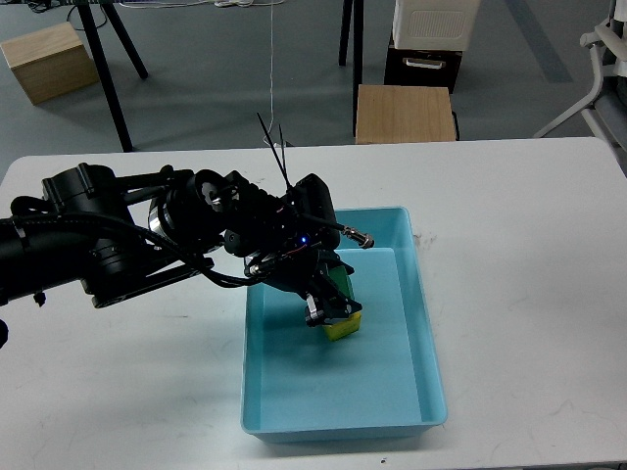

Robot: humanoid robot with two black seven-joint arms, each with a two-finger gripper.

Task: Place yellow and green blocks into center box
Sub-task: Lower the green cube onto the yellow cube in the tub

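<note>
- While the left arm reaches in from the left across the white table (509,255), its gripper (328,311) hangs down inside the light blue tray (421,323).
- Fingers (315,311) are right at the yellow block (345,328), which sits low over the tray floor, near the middle; I cannot tell whether it touches down.
- Green block (342,284) shows just behind and above the yellow one, right at the gripper; how it is held, cannot tell.
- Right arm is out of sight.
- Behind the table: a tan wooden box (405,114) at centre, another wooden box (49,61) far left on the floor.
</note>
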